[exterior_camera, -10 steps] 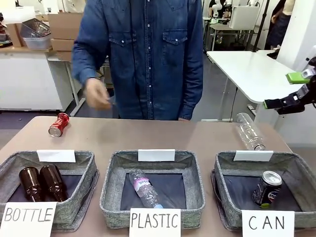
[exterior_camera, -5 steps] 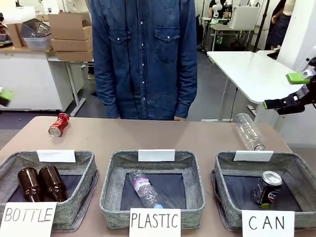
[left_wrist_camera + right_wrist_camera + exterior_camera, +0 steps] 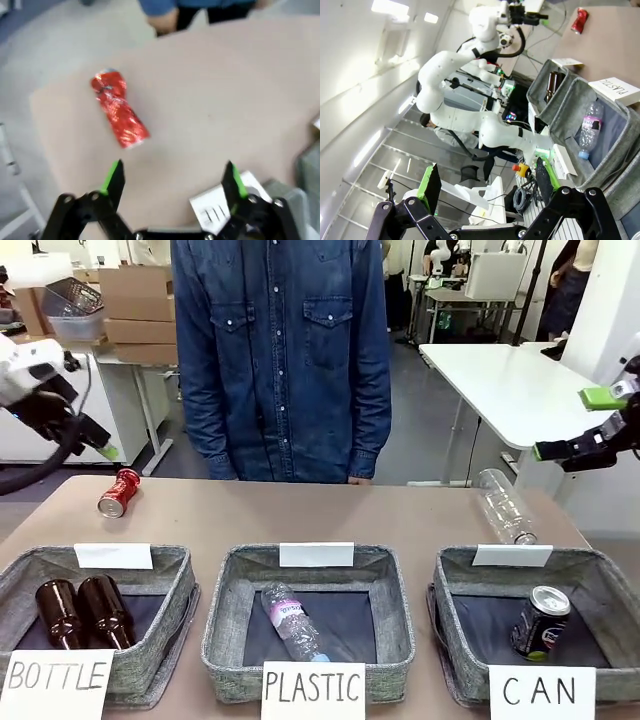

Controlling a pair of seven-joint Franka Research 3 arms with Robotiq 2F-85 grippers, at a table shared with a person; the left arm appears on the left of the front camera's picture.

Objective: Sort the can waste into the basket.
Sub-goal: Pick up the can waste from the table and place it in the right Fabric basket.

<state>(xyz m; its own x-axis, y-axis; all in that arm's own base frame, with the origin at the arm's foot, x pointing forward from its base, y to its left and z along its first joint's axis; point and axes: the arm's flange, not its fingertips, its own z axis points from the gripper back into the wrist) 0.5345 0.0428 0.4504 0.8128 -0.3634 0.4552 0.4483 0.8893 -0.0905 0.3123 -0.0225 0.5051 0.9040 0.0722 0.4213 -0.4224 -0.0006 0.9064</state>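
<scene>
Left arm has swung in since a moment ago, when hardly more than a green pad showed at the table's edge, and the person across the table has dropped the hand and stands straight. The left gripper now hangs with its fingers spread wide and nothing between them.

Taking the CAN basket as the mark: the dark can already stands inside it, leaning a little. The red can lies on its side well off to the basket's left and farther back, on bare table. The left gripper sits farther left than that and higher. The right gripper waits up beyond the basket's right side, fingers likewise apart and empty.

That red can looks crinkled along its barrel in the left wrist view, so I'd judge it empty, very light and thin-walled. It would dent further under a hard squeeze, and it is free to roll, being round and on its side. Its painted metal is probably slick against the pads. The safest hold, to my eye, is across the middle of the barrel, fingers square to its length, closed gently.
</scene>
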